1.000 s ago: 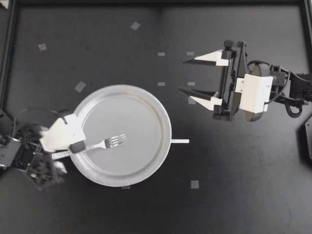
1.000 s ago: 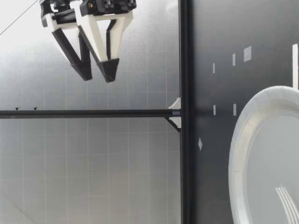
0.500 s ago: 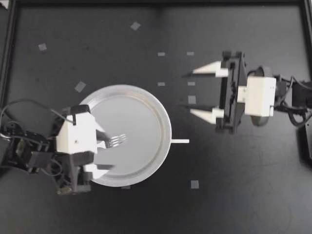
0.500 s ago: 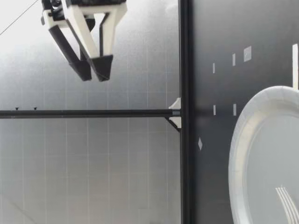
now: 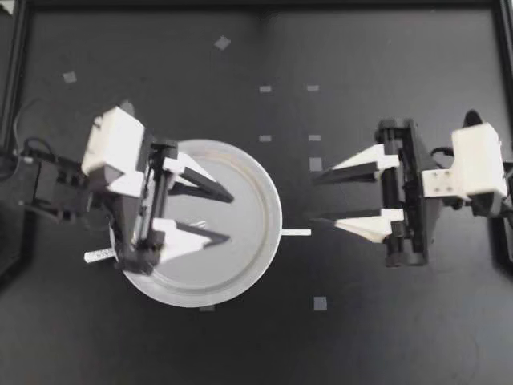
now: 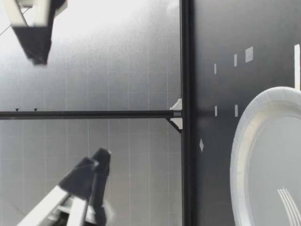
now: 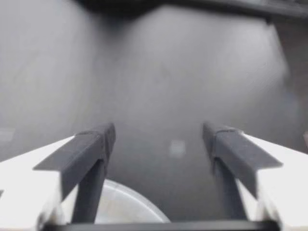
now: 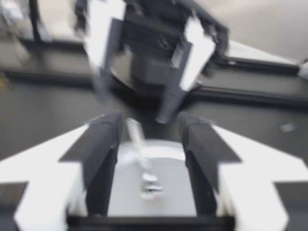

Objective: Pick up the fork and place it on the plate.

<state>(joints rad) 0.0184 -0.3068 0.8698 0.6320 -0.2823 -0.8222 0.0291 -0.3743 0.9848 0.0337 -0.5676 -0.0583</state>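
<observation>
Left end effector [image 5: 231, 216] agape above slim silver fork [image 5: 99, 255] on plate [image 5: 268, 200]

white plate [image 5: 255, 210], silver fork [image 6: 287, 200], black table [image 5: 385, 337]

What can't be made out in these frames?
Fork: top view, its middle is hidden under my left claw; only the handle end shows clearly.
Plate: low view, cut off by the edge, with most of the fork.
My right claw: low view, mostly out of frame.
</observation>
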